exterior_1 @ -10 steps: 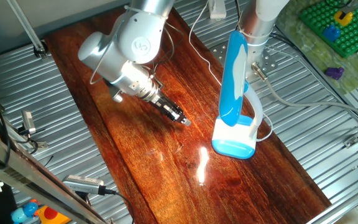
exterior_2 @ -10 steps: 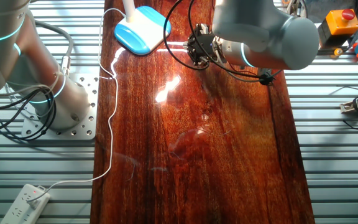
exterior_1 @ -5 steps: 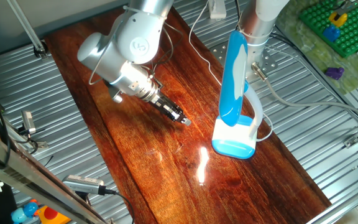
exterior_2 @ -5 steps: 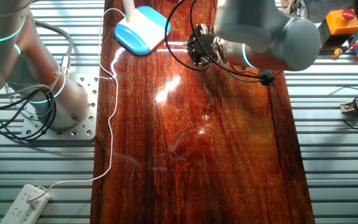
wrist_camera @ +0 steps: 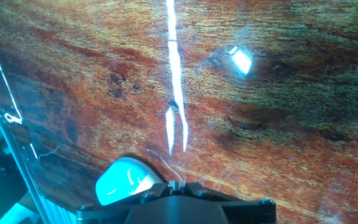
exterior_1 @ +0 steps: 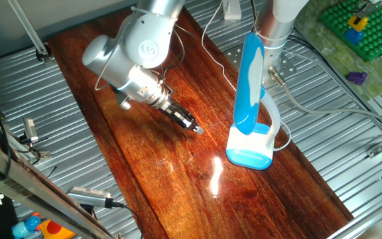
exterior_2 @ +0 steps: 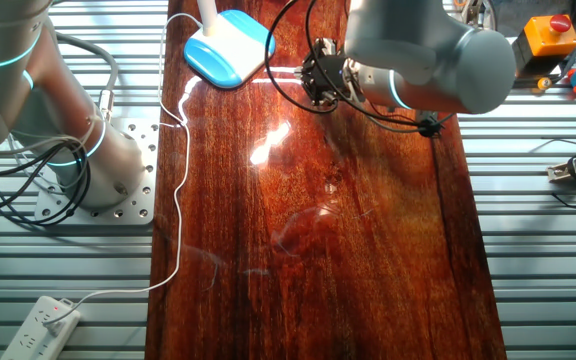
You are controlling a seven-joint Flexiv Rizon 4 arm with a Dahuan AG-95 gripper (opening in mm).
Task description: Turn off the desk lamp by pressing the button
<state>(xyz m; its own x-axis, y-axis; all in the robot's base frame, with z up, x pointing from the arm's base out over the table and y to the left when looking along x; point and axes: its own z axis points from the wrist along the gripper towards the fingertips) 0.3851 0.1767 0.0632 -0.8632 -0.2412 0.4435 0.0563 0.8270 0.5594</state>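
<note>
The desk lamp [exterior_1: 249, 86] stands on the right of the wooden board, its long blue head upright over a white base with a light-blue rim [exterior_1: 249, 157]. Its base also shows in the other fixed view [exterior_2: 230, 48] and at the bottom left of the hand view [wrist_camera: 124, 180]. The button cannot be made out in any view. My gripper [exterior_1: 197, 129] hangs low over the board, left of the lamp base and apart from it. Its fingertips [wrist_camera: 172, 182] sit together as one narrow tip, holding nothing. It shows in the other fixed view too [exterior_2: 314, 78].
The lamp's glare streaks the glossy wooden board [exterior_1: 214, 176]. A white cable [exterior_2: 178, 190] runs along the board's edge to a power strip [exterior_2: 43, 322]. A second arm's base [exterior_1: 274, 30] stands behind the lamp. A green brick plate [exterior_1: 363, 30] lies at the far right.
</note>
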